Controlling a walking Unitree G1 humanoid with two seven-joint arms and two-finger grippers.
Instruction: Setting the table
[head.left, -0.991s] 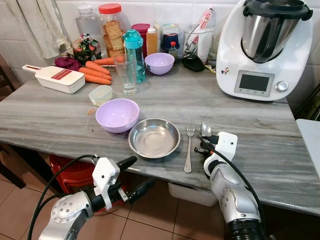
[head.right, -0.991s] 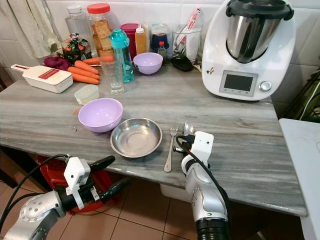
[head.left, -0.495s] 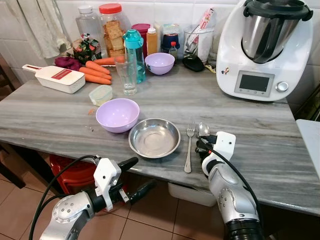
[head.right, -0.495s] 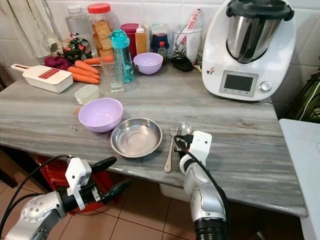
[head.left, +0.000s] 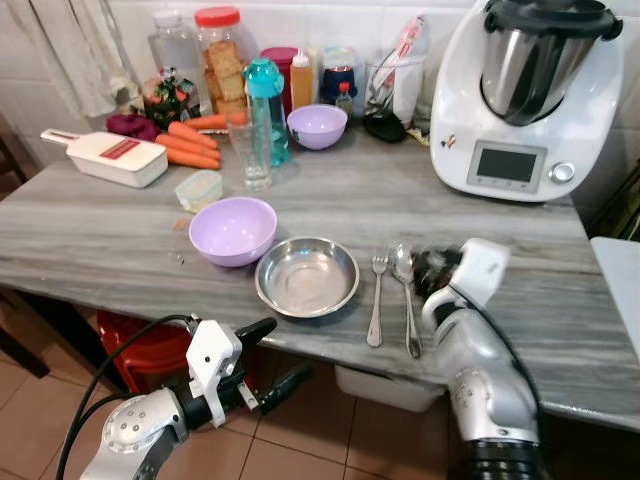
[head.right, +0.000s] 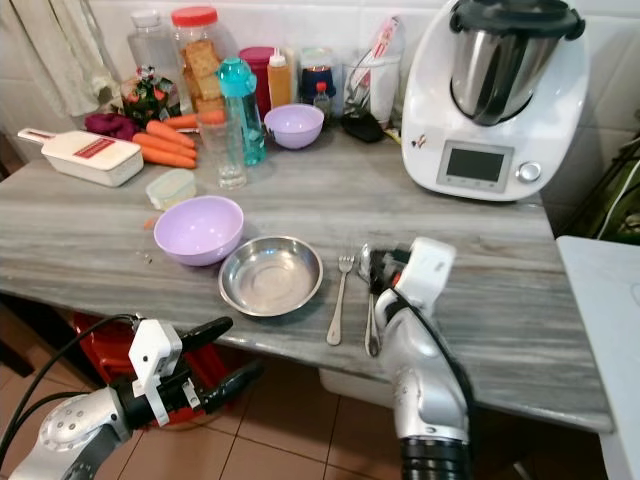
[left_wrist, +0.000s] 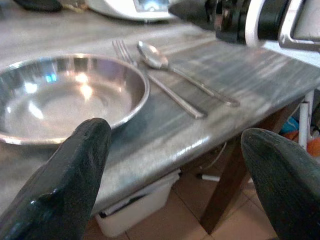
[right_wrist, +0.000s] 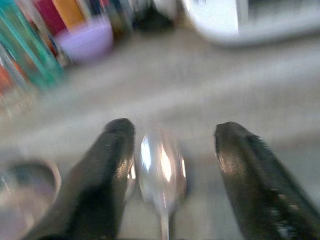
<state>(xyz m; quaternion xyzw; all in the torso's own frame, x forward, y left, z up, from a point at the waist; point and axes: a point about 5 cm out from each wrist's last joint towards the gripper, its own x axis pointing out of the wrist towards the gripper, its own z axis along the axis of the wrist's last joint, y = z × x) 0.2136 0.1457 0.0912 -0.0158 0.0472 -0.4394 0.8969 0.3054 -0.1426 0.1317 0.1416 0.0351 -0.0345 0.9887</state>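
Observation:
A steel bowl (head.left: 307, 276) sits near the front edge of the grey table (head.left: 520, 300). Just right of it lie a fork (head.left: 376, 300) and a spoon (head.left: 405, 295), side by side and parallel. My right gripper (head.left: 432, 267) is open just to the right of the spoon's bowl end. In the right wrist view the spoon (right_wrist: 161, 167) lies between the spread fingers (right_wrist: 107, 170), untouched. My left gripper (head.left: 275, 352) is open just in front of the table's front edge, pointing toward the steel bowl (left_wrist: 65, 95).
A large purple bowl (head.left: 233, 228) stands left of the steel bowl. Further back are a glass (head.left: 256, 150), a teal bottle (head.left: 267, 105), a small purple bowl (head.left: 317, 125), carrots (head.left: 190, 145), a white slicer (head.left: 105, 158) and jars. A white kitchen machine (head.left: 525, 100) stands back right.
The right gripper has opened and let go of the spoon, which now lies flat beside the fork. The gripper has lifted a little. The left arm has barely moved.

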